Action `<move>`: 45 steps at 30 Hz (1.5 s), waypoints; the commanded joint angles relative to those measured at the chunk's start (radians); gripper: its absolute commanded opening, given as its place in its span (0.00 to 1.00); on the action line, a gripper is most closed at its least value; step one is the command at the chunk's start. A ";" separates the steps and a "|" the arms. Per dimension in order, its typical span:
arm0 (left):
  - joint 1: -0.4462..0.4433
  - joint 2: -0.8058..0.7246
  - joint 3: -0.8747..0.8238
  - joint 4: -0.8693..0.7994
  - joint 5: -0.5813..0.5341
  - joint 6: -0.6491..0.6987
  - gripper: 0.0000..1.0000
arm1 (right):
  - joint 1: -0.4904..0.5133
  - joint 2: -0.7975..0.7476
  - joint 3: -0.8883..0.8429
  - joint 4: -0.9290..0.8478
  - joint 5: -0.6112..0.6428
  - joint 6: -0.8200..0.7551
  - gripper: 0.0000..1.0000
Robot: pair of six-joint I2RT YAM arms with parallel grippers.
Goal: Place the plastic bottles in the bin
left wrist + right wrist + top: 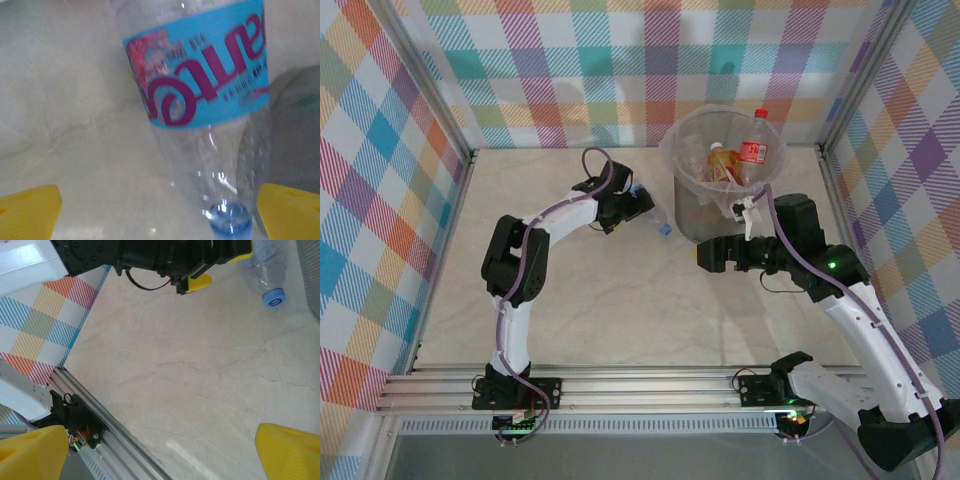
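Since the right gripper [160,452] sits nearest, high beside the bin's near wall, start there: its yellow fingers [30,452] stand wide apart over bare table [190,390], holding nothing. Farther out and to the left, the left gripper [159,212] is spread just as wide around a clear plastic bottle [200,100] with a blue label. The bottle lies on the table just left of the bin, its blue cap [230,223] between the fingertips, and neither appears to touch it. It looks empty, so I judge it light, thin-walled, slick and apt to roll or dent. The labelled body offers the widest, surest hold. Farthest, the grey bin [690,215] already holds several bottles [753,148].
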 commanded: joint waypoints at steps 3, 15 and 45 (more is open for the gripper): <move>-0.013 0.056 0.093 0.086 -0.069 -0.123 1.00 | 0.004 -0.017 -0.010 0.021 -0.025 0.009 0.97; -0.012 0.180 0.204 0.133 -0.088 -0.193 1.00 | 0.003 -0.020 0.010 -0.015 0.000 -0.005 0.97; -0.009 -0.016 -0.008 0.249 0.017 -0.130 0.69 | 0.004 -0.005 -0.041 0.093 0.017 0.116 0.95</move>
